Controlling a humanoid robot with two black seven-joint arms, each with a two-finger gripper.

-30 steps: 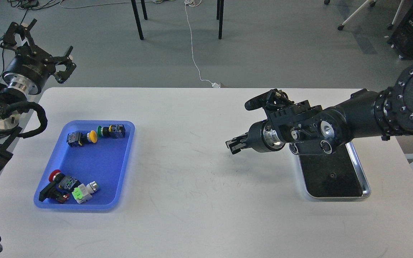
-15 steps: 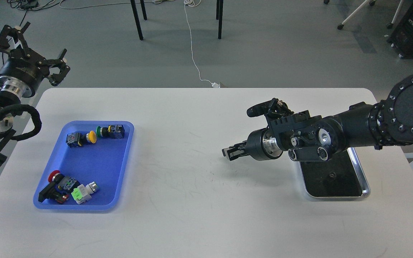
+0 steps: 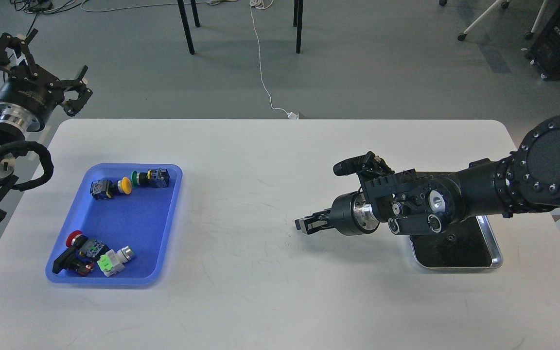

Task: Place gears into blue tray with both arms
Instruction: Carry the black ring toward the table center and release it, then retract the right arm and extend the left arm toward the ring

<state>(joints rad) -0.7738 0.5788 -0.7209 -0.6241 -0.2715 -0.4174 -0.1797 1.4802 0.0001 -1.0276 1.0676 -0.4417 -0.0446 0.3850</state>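
Observation:
The blue tray (image 3: 131, 214) lies on the left of the white table with several coloured push-button switches in it. One tiny dark spot shows on the dark floor of a silver tray. No gear shows. My right gripper (image 3: 304, 224) hangs low over the table's middle, left of the silver tray, pointing left toward the blue tray. Its fingers stand close together, and I cannot see anything between them. My left gripper (image 3: 42, 68) is raised beyond the table's back left corner, open and empty, well behind the blue tray.
The silver tray (image 3: 495, 253) sits at the right, partly under my right forearm (image 3: 474, 197). Switches cluster at the blue tray's far end (image 3: 129, 183) and near end (image 3: 93, 255). Chair legs and a white cable stand on the floor beyond the table.
My right gripper has moved left and down toward the table, away from the silver tray. My left gripper has drawn back a little to the left.

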